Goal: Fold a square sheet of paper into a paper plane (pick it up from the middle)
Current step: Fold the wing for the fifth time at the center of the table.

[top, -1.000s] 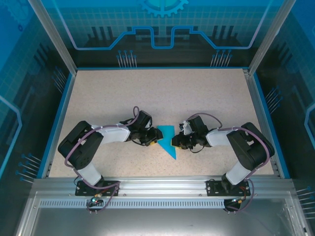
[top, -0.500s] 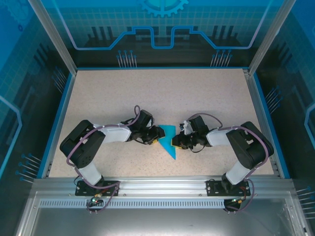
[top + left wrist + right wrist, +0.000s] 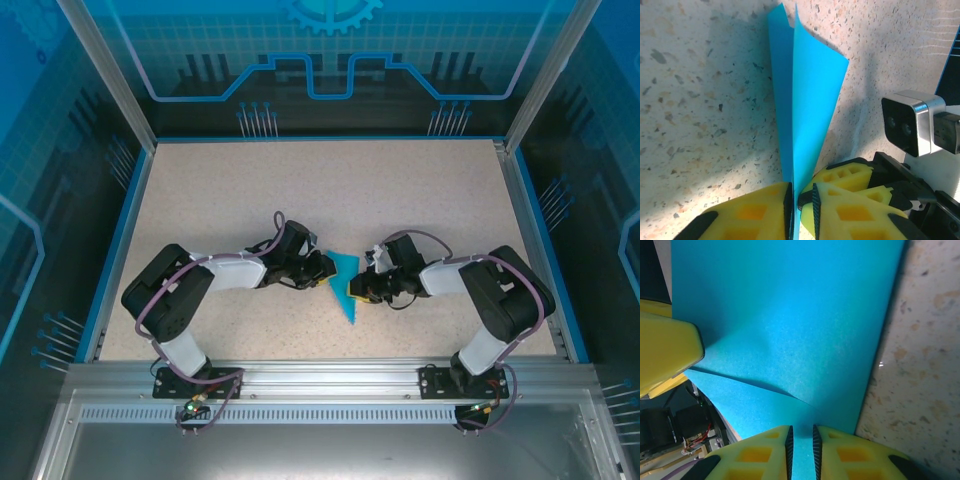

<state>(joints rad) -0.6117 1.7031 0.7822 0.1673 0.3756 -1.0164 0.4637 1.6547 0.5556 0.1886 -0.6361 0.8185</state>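
Observation:
The teal-blue sheet of paper (image 3: 346, 306), folded into a narrow pointed shape, sits mid-table between both arms. In the left wrist view the paper (image 3: 805, 90) stands on edge as a two-layer wedge, its point running down between my left gripper (image 3: 800, 205), whose pads close on the crease. My left gripper (image 3: 326, 275) meets it from the left. My right gripper (image 3: 353, 290) is part open at the opposite side. In the right wrist view the paper (image 3: 790, 315) spreads wide, and my right gripper (image 3: 801, 450) is part open over its near edge. A yellow left finger (image 3: 665, 350) shows at the left.
The speckled table (image 3: 320, 190) has a raised blue rim (image 3: 125, 240) on its sides and an aluminium rail (image 3: 320, 375) at the near edge. The right arm's wrist camera (image 3: 912, 125) sits close beside the paper.
My left gripper has slid right onto the paper and closed on it. The paper now looks narrower and more upright. The right gripper has stayed in place, part open.

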